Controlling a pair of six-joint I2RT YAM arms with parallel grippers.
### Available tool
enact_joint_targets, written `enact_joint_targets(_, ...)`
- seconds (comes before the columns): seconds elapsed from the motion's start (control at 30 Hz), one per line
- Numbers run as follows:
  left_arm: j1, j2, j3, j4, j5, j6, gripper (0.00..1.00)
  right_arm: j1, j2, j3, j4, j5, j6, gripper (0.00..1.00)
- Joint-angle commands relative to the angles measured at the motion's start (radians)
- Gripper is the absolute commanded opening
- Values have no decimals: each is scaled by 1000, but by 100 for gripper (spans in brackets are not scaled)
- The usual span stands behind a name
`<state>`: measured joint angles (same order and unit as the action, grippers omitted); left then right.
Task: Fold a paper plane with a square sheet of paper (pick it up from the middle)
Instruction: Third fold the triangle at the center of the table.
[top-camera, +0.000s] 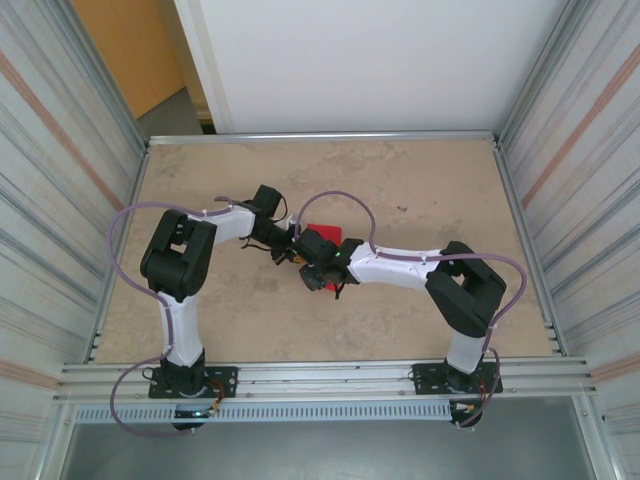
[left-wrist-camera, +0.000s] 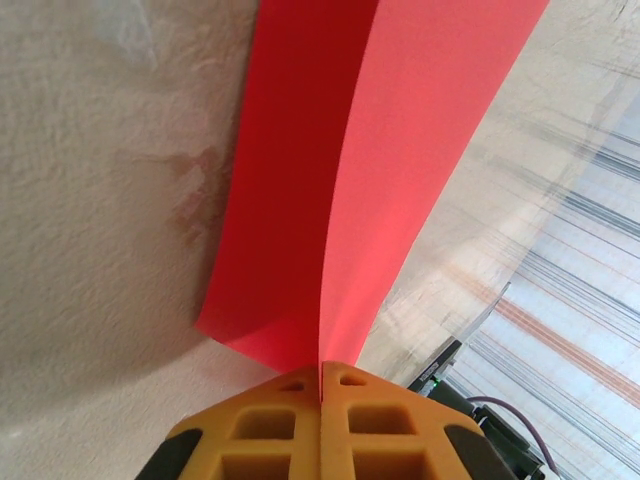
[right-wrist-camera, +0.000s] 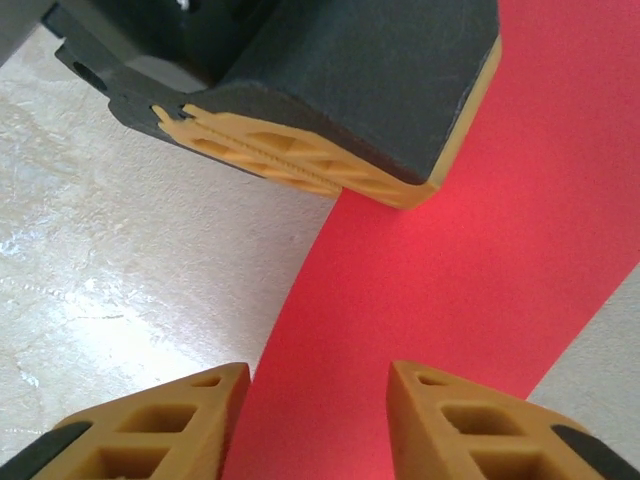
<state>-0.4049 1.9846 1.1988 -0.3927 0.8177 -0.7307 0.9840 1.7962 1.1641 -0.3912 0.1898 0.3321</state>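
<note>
I see the left gripper (left-wrist-camera: 321, 372) clamped on the folded red paper (left-wrist-camera: 340, 180), whose long axis runs straight out from the fingertips. The right gripper (right-wrist-camera: 318, 400) has its jaws apart, astride the strip.

Bright, even light; soft shadow on the table (left-wrist-camera: 110, 330) left of the paper (left-wrist-camera: 400, 150), blurred walls (left-wrist-camera: 585, 220) to its right.

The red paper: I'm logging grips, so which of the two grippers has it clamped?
The left gripper: its fingers are pressed shut on the paper at its edge. The right gripper has its fingers apart, not pinching it.
</note>
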Motion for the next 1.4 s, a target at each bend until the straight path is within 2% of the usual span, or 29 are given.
enact_joint_targets(0.0,8,-18,28,-35,-9,6,5,-13,-51,-21,-20,13,-4,35)
enact_joint_targets(0.3,9,-19,26,-41,-15,10,7,-33,-61,-31,-18,-53,-7,12)
enact_joint_targets(0.47,35,-67,1,-38,-30,11,17,-64,-67,-53,3,-145,2,1)
enact_joint_targets(0.63,108,-149,-56,-30,-64,21,32,-121,-94,-108,83,-344,16,0)
enact_joint_targets(0.77,131,-200,-67,-1,-64,31,35,-161,-95,-146,145,-506,36,1)
enact_joint_targets(0.9,101,-184,-44,42,-39,27,33,-173,-74,-152,165,-577,45,1)
enact_joint_targets(1.1,12,-69,32,41,-36,28,26,-176,-49,-153,184,-633,63,1)
enact_joint_targets(1.37,-36,66,151,-56,-76,69,22,-193,-49,-177,206,-655,85,2)
